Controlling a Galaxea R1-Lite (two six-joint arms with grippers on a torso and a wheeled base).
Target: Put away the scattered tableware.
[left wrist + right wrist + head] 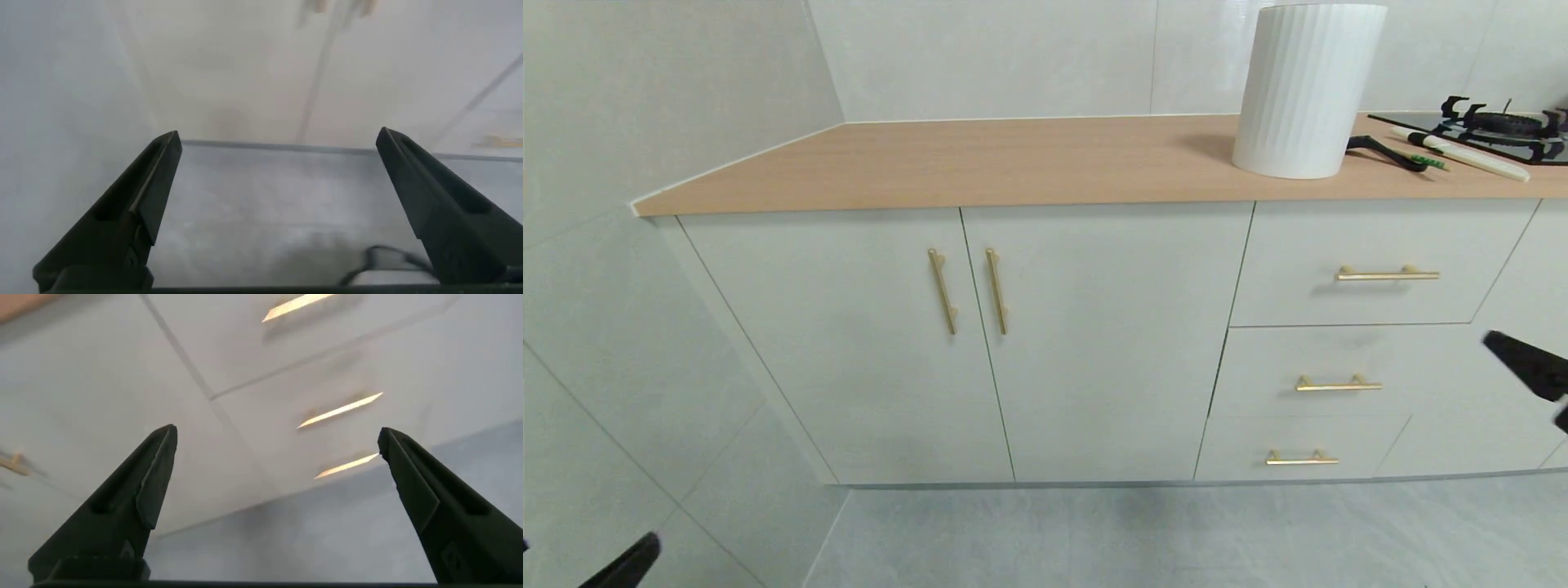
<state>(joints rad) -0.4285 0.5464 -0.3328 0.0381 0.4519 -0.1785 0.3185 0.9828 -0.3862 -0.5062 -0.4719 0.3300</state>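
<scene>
**Both hands empty, tableware far off to my right**

Here I am, low in front of the cabinets. My left gripper (278,137) hangs near the floor, fingers spread wide with nothing between them. My right gripper (276,433) is the same: fingers well apart, empty, just in front of the white drawer fronts with gold bar handles (1387,274).

The tableware is up on the light wooden countertop (980,163), far to my right. A black-handled utensil (1384,153) lies flat just beside the tall white ribbed cylinder (1303,90). A long white utensil with a black band (1462,153) lies close by, seemingly along the front edge of the black gas hob (1503,126).

Now the hazards, as I judge them:

- **Counter edge:** both arms sit below counter level, so a straight lift could clip the counter's front edge or snag a drawer handle.
- **Cylinder:** the black-handled piece has one end right by the cylinder. If I come in from the left, I could nudge that tall container and tip it.
- **Thin, flat pieces:** both utensils lie flat, so a shallow pinch might skid them along the wood instead of gripping.
- **White utensil:** if it does bridge counter and hob, it could pivot or roll when I catch only one end.
</scene>
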